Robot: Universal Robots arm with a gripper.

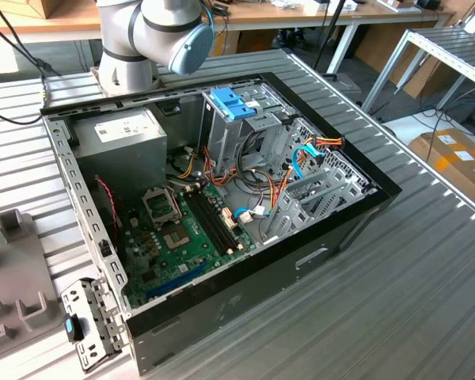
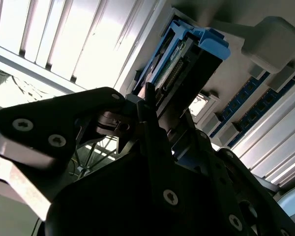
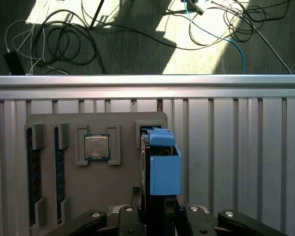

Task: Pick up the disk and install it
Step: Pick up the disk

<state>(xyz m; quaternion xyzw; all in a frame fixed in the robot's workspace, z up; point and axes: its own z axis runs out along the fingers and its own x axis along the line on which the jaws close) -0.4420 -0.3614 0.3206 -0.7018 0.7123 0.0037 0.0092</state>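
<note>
The ribbed metal table (image 1: pixel 427 261) is carrying the grey tray (image 1: pixel 16 269), and everything else is lying around that tray. The open computer case (image 1: pixel 222 198) is sitting just beside the tray, on the exterior view's right of it, with its green board (image 1: pixel 182 229) facing up and its power box (image 1: pixel 119 138) at the corner farther from the tray. My arm (image 1: pixel 150 32) is rising from its base behind the case, well apart from the tray.

I am hanging over the tray (image 3: pixel 113 191) and looking down on it in the first wrist view. My gripper (image 3: pixel 159 204) is sitting at the tray's edge toward the bare table, and its fingers (image 2: pixel 148 105) are pressing together on the disk (image 3: pixel 164 167), one on each flat side. The disk (image 2: pixel 187 64) is standing on edge in its blue carrier, over the tray's slot at the side toward the bare table. I cannot tell whether its lower end is resting in that slot or hanging clear of it.

Two memory sticks (image 3: pixel 33 177) are lying in the tray's grooves at the side opposite the disk. The processor chip (image 3: pixel 97 146) is sitting in a square holder on the tray, between the sticks and the disk. Loose cables (image 3: pixel 64 44) are trailing over the floor beyond the tray's far edge.
</note>
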